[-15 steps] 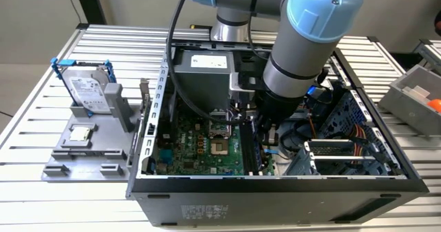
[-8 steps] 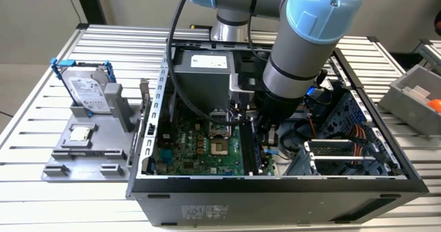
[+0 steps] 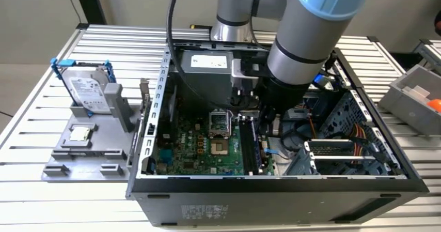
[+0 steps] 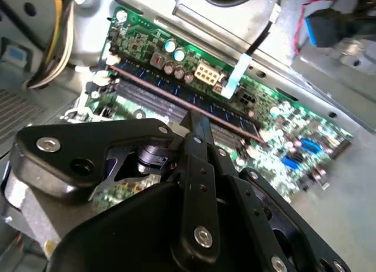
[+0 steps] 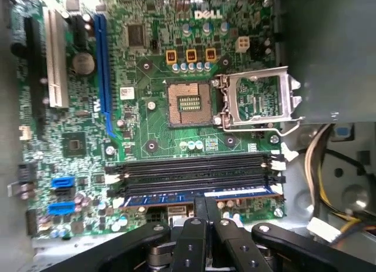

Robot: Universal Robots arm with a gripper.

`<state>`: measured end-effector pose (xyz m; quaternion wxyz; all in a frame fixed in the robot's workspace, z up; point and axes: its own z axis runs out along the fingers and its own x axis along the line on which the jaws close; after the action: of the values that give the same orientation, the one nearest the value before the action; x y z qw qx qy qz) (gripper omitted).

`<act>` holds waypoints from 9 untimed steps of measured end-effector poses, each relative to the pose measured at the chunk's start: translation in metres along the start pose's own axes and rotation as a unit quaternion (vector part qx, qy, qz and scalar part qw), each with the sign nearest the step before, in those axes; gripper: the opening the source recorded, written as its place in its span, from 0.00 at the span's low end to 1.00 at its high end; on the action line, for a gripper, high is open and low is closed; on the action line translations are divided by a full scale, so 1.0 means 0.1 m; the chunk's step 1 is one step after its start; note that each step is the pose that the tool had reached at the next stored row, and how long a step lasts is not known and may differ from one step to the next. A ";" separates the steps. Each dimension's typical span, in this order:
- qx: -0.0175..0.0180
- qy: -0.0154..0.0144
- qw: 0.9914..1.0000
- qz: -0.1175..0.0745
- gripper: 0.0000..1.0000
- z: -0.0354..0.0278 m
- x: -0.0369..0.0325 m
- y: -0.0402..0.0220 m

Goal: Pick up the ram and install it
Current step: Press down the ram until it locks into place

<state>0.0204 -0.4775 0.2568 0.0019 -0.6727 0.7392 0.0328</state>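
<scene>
Fingers (image 5: pixel 201 206) at ram (image 5: pixel 194 195) in motherboard (image 5: pixel 153 131) slot, empty socket (image 5: pixel 189 103)

Robotics lab: slatted aluminium bench (image 3: pixel 41 201), opened computer case (image 3: pixel 276 190).

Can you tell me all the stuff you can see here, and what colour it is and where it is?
ram: one, dark bluish stick, lying along the motherboard's black slots, right by the tool
motherboard: one, green, on the floor of the open computer case
computer case: one, dark grey, open, on the slatted table
black slots: a few, black, in a row beside the ram
processor socket: one, silver frame, lid open, middle of the motherboard
hard drive: one, silver in a blue frame, upright on the grey holder
grey holder: one, grey, at the exterior view's left of the case
small square chip: one, silver, on the grey holder
tool: one, black, over the ram
robot arm: one, grey and light blue, reaching into the case
</scene>
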 end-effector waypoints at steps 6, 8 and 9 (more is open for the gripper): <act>-0.001 0.000 1.000 0.000 0.00 -0.240 -0.012 0.011; -0.001 0.000 1.000 0.000 0.00 -0.281 -0.013 0.012; -0.001 0.000 1.000 0.000 0.00 -0.317 -0.015 0.014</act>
<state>0.0205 -0.4775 0.2886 0.0015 -0.6727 0.7392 0.0332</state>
